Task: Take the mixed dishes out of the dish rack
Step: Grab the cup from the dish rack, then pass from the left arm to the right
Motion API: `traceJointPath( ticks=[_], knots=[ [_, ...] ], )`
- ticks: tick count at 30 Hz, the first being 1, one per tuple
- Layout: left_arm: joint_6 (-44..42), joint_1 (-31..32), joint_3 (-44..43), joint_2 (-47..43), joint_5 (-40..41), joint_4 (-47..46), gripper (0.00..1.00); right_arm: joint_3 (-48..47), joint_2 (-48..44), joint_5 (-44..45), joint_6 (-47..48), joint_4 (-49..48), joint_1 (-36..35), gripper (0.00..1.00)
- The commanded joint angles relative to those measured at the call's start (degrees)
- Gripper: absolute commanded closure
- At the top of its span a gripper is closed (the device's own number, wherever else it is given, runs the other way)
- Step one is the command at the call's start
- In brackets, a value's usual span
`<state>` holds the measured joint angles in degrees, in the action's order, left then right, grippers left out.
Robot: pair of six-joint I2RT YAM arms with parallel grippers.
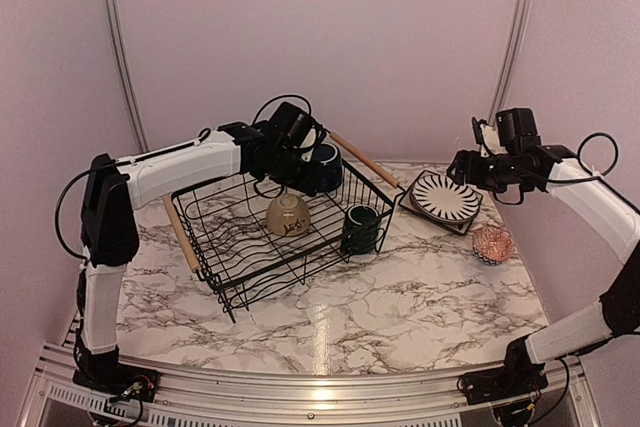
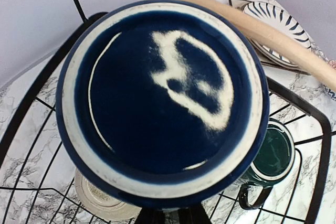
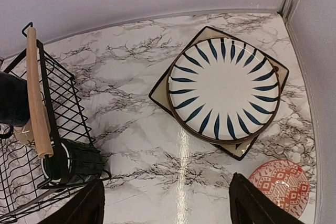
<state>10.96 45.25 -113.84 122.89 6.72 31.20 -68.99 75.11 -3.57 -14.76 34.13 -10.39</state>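
Navy mug (image 1: pixel 325 169) hangs in the left gripper (image 1: pixel 303 165), clear of the dish rack (image 1: pixel 215 269) floor and over the rack's far right corner. The jaws are closed on it. In the left wrist view one round end of the mug fills the frame; base or mouth, cannot tell. The mug is tipped, long axis roughly along the gripper's reach and not upright. The far wooden handle (image 1: pixel 365 159) runs just beyond and right of the mug, between it and the open table (image 1: pixel 400 297). The way out looks to be up and over that bar, or back toward the near side. The striped plate (image 1: pixel 445 197) sits on a square plate (image 1: pixel 462 228) right of the rack, with the pinkish bowl (image 1: pixel 493 244) nearer, beside them. The right gripper (image 3: pixel 168 205) hovers above those plates, fingers wide apart, nothing between them, well apart from the rack. A cream bowl (image 1: pixel 288 215) and a second dark mug (image 1: pixel 360 230) wait inside the rack, nearer the left arm. The mug likely needs righting before set-down.
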Motion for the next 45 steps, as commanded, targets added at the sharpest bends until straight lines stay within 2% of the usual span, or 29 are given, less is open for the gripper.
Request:
traceJointPath(
  ticks=[1, 4, 9, 12, 16, 19, 23, 30, 35, 45],
  knots=[
    [0.69, -0.28, 3.04, -9.27, 1.79, -7.12, 1.0, -3.19, -0.29, -2.05, -1.08, -2.16, -0.97, 0.22],
    [2.67, -1.13, 7.63, -15.63, -1.42, -11.13, 1.0, -4.62, -0.18, -4.66, -2.18, -4.66, -2.75, 0.21],
    [8.43, -2.64, 16.42, -24.4, -12.45, -21.77, 1.0, -8.23, 1.19, -10.16, -3.99, -11.19, -7.89, 0.21],
    [12.99, -3.28, 20.75, -28.02, -19.21, -28.94, 1.0, -8.79, 1.76, -15.95, -5.4, -18.84, -11.5, 0.19],
    [22.45, -4.58, 28.27, -31.4, -27.83, -44.29, 1.0, -8.0, 3.08, -25.99, -10.51, -31.86, -16.22, 0.17],
    [29.75, -5.36, 32.86, -32.14, -33.19, -55.23, 1.0, -7.78, 4.9, -30.3, -14.36, -40.55, -19.42, 0.15],
    [40.12, -5.7, 37.08, -30.62, -38.39, -70.47, 1.0, -9.27, 8.37, -31.04, -16.81, -44.75, -23.13, 0.14],
    [51.25, -5.7, 39.75, -26.05, -41.52, -84.26, 1.0, -9.5, 11.67, -32.87, -20.47, -51.03, -26.39, 0.15],
    [52.29, -5.71, 41.17, -24.75, -41.42, -84.8, 1.0, -8.49, 11.56, -32.55, -21.55, -54.4, -26.7, 0.3],
    [53.46, -5.37, 41.63, -23.4, -44.0, -86.64, 1.0, -7.75, 11.29, -29.99, -21.26, -55.02, -26.64, 0.59]
  ],
)
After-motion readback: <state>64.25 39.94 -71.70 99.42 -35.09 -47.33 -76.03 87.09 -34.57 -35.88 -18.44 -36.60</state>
